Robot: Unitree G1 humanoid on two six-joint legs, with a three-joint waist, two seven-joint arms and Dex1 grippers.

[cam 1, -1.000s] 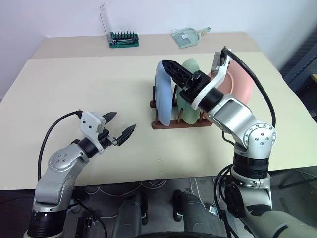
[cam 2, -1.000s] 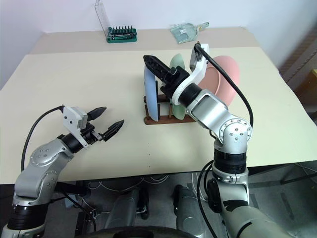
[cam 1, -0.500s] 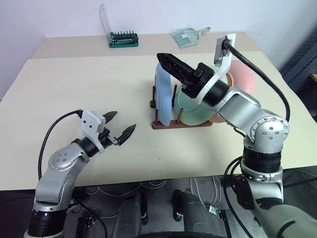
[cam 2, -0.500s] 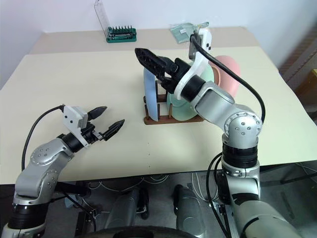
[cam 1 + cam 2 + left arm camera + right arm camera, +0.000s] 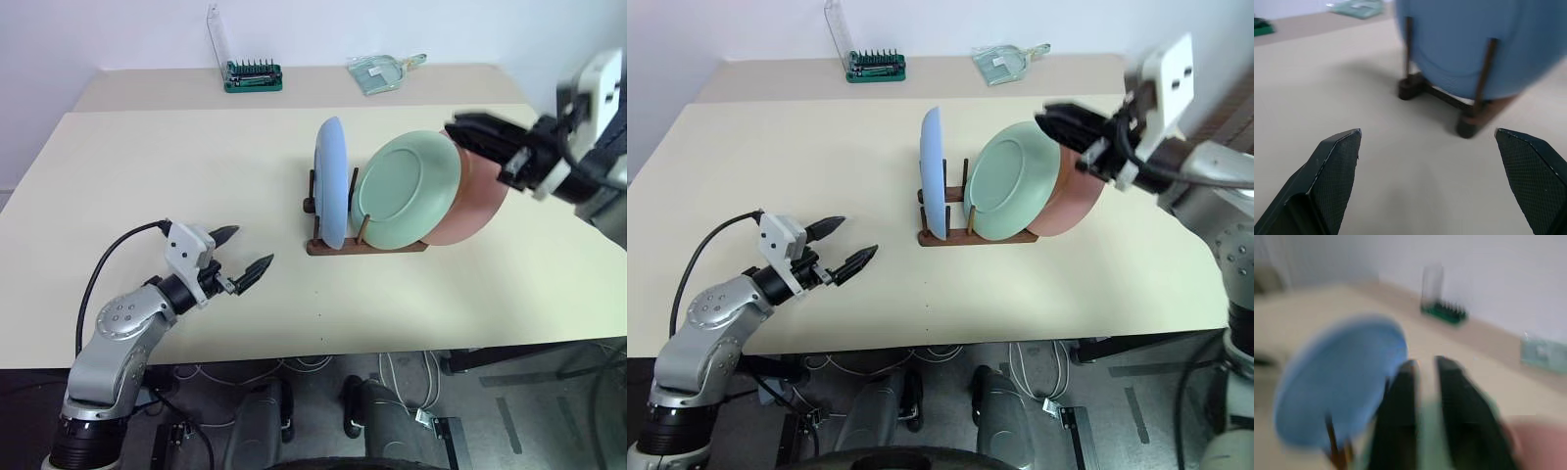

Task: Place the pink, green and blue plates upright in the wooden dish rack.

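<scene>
The wooden dish rack [image 5: 367, 247] stands mid-table with all three plates in it. The blue plate [image 5: 331, 181] stands upright at its left end. Beside it the green plate [image 5: 407, 191] leans back to the right against the pink plate [image 5: 485, 201], which tilts at the right end. My right gripper [image 5: 465, 130] is nearly shut, level, just above the pink plate's top edge, holding nothing. Well left of the rack, my left gripper [image 5: 252, 246] hangs open and empty over the table near the front edge. Its wrist view looks between both fingers [image 5: 1334, 169] at the blue plate [image 5: 1469, 44] and the rack [image 5: 1469, 112].
A green bit-set case [image 5: 253, 75] and a clear plastic scoop [image 5: 382, 70] lie on the far table behind. Bare tabletop [image 5: 176, 166] spreads left of the rack, and the table's front edge runs just below my left gripper.
My right arm swung right, away from above the rack, and its fingers nearly closed. The green plate tipped from upright to leaning on the pink one. My left arm stayed put.
</scene>
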